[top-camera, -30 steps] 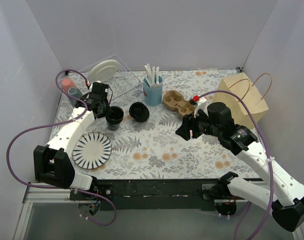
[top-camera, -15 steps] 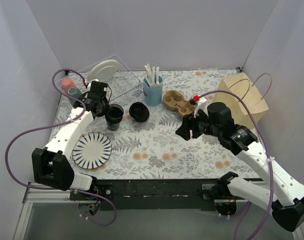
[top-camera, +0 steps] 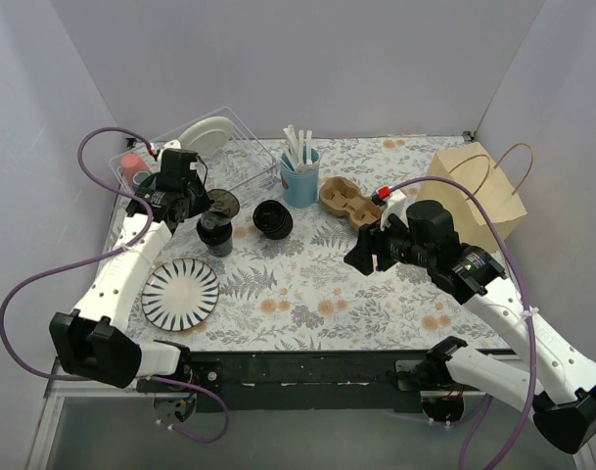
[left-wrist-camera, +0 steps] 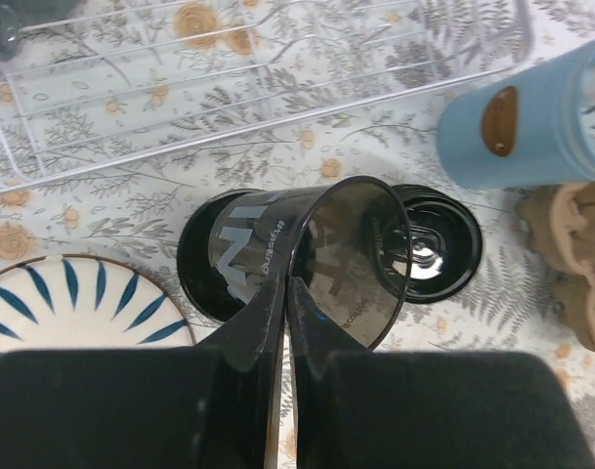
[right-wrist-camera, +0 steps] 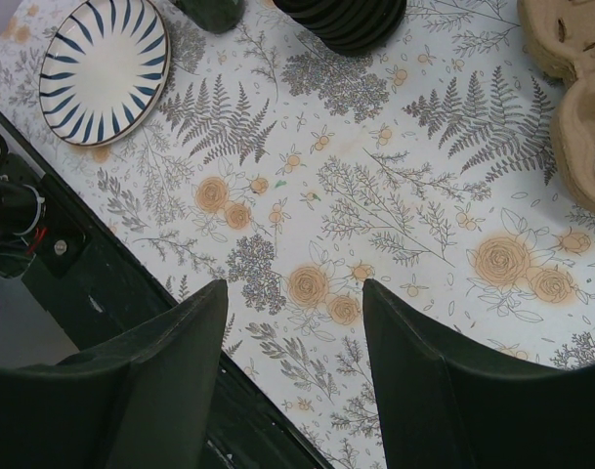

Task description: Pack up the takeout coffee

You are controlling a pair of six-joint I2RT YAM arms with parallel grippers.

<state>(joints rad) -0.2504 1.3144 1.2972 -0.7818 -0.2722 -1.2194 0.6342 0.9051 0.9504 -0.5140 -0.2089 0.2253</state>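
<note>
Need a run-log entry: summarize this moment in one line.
left gripper: shut on lidless black cup rim, tilted; right gripper: open, empty; brown bag: standing

Extends the left arm (top-camera: 131, 264) forward along the left side of the table, wrist pitched downward. Clamps the left gripper (left-wrist-camera: 285, 293) tight on the rim of a lidless black cup (left-wrist-camera: 351, 259), held tilted above the surface. Holds the right arm (top-camera: 474, 274) bent over mid-table, wrist aimed down and leftward. Presents the right gripper (right-wrist-camera: 295, 293) with jaws parted and empty, above the surface.
</note>
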